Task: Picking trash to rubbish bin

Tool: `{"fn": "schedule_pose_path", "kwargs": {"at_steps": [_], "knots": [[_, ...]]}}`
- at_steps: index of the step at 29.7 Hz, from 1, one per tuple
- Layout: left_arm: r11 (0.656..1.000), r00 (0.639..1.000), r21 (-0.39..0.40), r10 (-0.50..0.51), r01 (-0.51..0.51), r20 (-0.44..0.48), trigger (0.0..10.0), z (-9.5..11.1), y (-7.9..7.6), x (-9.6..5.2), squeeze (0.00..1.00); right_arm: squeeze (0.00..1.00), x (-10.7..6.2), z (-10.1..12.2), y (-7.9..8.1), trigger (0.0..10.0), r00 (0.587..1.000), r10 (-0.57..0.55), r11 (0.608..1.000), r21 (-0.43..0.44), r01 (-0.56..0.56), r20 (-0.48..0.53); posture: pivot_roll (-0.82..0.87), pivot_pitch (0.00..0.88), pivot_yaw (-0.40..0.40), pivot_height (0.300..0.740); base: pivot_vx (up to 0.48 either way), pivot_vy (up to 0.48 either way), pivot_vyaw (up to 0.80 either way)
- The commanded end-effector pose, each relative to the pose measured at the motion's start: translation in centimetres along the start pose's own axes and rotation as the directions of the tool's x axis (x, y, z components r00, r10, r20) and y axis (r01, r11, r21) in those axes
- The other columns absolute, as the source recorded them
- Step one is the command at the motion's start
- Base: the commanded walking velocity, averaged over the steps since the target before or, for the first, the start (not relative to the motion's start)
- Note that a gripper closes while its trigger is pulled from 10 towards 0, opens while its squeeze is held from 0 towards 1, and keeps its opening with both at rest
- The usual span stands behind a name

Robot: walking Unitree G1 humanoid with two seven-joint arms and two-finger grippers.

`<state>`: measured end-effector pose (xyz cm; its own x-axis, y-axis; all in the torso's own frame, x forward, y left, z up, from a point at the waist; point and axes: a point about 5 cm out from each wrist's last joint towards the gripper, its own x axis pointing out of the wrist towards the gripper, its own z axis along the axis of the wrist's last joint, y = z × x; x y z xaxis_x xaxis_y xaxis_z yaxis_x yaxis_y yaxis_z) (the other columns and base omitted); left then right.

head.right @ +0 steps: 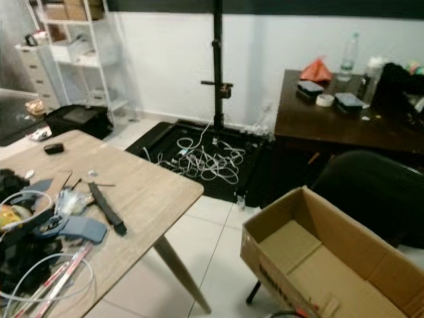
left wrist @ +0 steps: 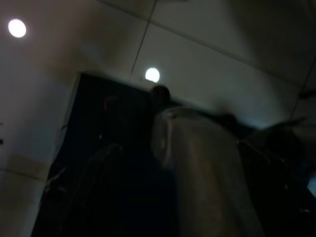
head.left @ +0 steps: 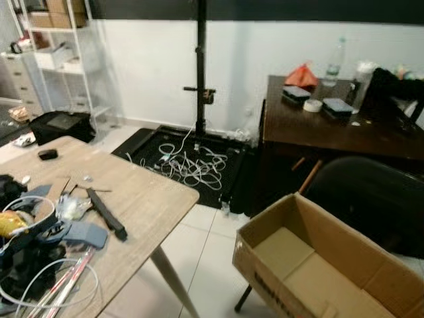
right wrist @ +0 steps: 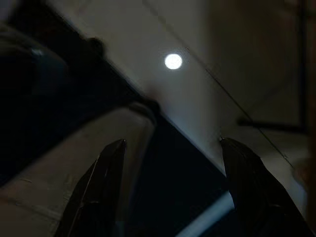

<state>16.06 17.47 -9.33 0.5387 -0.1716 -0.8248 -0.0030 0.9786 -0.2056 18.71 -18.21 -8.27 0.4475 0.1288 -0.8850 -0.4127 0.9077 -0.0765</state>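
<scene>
From the head I see the bench (head.left: 142,192) strewn with cables (head.left: 30,291) and clutter; an open box (head.left: 311,265) stands on a black chair just right of it. Left wrist: too dark, I cannot tell that pincer's state. Right wrist: right pincer (right wrist: 170,190) hangs released, holding nothing.

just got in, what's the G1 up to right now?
Nothing is being handled yet. The head camera looks over a wooden table cluttered at its near end with white cables, a black bar and other bits. An open cardboard box sits empty on the seat of a black chair to the right. The right gripper hangs open in the dark with nothing between its fingers. The left wrist view is too dark to read.
</scene>
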Motion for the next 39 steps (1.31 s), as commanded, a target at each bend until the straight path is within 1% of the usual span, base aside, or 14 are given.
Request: {"fn": "schedule_pose_path", "kwargs": {"at_steps": [1,6,19,24,39], "knots": [[1.000,1.000,-0.008,0.004,-0.004,-0.029,10.0,-0.87,0.02,-0.13,0.00,0.00,-0.09,-0.83,-0.03,10.0,1.000,-0.002,1.000,0.009,0.003,-0.026,-0.10,0.078,0.028,0.740,0.000,0.000,0.76],[1.000,0.999,-0.007,0.015,-0.015,-0.041,10.0,-1.22,0.25,-0.25,0.00,0.00,-0.09,-0.73,-0.09,10.0,1.000,-0.003,1.000,0.013,0.003,-0.021,-0.09,0.081,0.031,0.740,0.000,0.000,0.76],[1.000,0.999,0.000,0.011,-0.011,-0.039,10.0,-1.02,0.25,-0.22,0.00,0.00,-0.02,-0.73,0.27,10.0,1.000,0.003,1.000,0.011,-0.003,-0.018,-0.09,0.083,0.035,0.740,0.000,0.000,0.76],[1.000,0.999,0.005,0.016,-0.015,-0.042,10.0,-1.01,0.44,-0.26,0.00,0.00,-0.04,-1.11,0.39,10.0,1.000,0.006,1.000,0.015,-0.005,-0.028,-0.09,0.078,0.037,0.740,0.000,0.000,0.76],[1.000,0.999,0.009,0.018,-0.017,-0.041,10.0,-0.92,0.44,-0.25,0.00,0.00,-0.01,-0.85,0.43,10.0,1.000,0.014,1.000,0.014,-0.013,-0.021,-0.09,0.075,0.038,0.740,0.000,0.000,0.76]]}}
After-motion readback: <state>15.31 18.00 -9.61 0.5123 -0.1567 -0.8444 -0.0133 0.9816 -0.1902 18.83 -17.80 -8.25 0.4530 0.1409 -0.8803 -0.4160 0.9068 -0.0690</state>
